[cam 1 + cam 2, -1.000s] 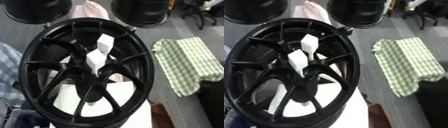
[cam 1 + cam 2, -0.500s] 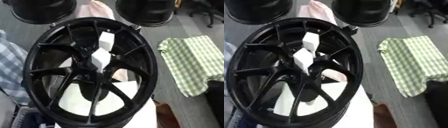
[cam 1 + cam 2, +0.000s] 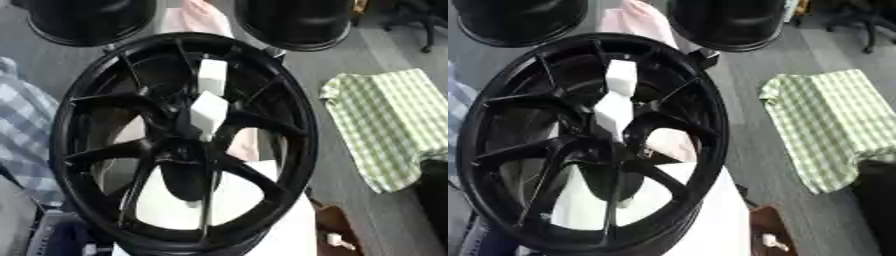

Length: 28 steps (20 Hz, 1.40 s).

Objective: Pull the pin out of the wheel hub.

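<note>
While no robot hand shows in either view, so the fingers' state cannot be told, the black wheel hub fills the middle, resting on a white surface. Two white pins stand at its centre. A green checked cloth lies at the right.

The left hand and the right hand showed in neither eye view, and no arm or wrist could be made out. A dark shape at the four o'clock edge was too vague to call part of the body.
</note>
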Each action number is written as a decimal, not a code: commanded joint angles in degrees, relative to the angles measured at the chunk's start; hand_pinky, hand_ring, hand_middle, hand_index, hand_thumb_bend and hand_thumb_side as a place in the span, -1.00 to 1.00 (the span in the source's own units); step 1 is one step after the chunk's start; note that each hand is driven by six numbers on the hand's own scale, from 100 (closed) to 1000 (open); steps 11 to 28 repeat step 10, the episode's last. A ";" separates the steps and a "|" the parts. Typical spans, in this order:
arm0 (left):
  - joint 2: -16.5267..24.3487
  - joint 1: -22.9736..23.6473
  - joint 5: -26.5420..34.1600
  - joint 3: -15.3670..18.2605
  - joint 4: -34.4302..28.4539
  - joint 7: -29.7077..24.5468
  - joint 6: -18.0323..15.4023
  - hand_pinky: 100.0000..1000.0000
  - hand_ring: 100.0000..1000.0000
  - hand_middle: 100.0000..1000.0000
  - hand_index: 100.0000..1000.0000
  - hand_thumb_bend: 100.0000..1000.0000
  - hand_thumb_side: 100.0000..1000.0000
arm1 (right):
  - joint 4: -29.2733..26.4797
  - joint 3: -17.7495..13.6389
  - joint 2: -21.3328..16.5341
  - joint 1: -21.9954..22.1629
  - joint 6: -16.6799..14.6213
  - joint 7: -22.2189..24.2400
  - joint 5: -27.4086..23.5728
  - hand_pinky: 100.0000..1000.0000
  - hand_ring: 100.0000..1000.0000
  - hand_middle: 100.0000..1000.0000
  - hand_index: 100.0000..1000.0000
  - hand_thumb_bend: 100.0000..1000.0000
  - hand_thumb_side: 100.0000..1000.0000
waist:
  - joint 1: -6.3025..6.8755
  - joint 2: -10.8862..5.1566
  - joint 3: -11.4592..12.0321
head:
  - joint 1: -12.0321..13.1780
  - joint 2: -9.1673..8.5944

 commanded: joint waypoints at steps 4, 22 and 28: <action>1.21 -0.47 0.08 -0.07 -1.06 -0.35 -0.17 0.33 0.11 -0.03 0.43 -0.86 0.56 | -2.57 3.29 -0.50 -3.38 2.77 -5.04 -7.42 0.40 0.46 0.30 0.58 0.12 -0.94 | 0.25 -0.85 0.32 | -0.37 0.14; 0.52 -0.55 -0.08 -0.82 -1.23 -1.09 -0.39 0.32 0.10 -0.04 0.43 -0.88 0.55 | 0.28 8.38 4.62 -10.13 6.00 -2.77 -14.84 0.33 0.38 0.20 0.57 0.00 -0.89 | 1.13 -0.81 0.98 | -1.14 -0.67; 0.52 -0.55 -0.08 -0.82 -1.23 -1.09 -0.39 0.32 0.10 -0.04 0.43 -0.88 0.55 | 0.28 8.38 4.62 -10.13 6.00 -2.77 -14.84 0.33 0.38 0.20 0.57 0.00 -0.89 | 1.13 -0.81 0.98 | -1.14 -0.67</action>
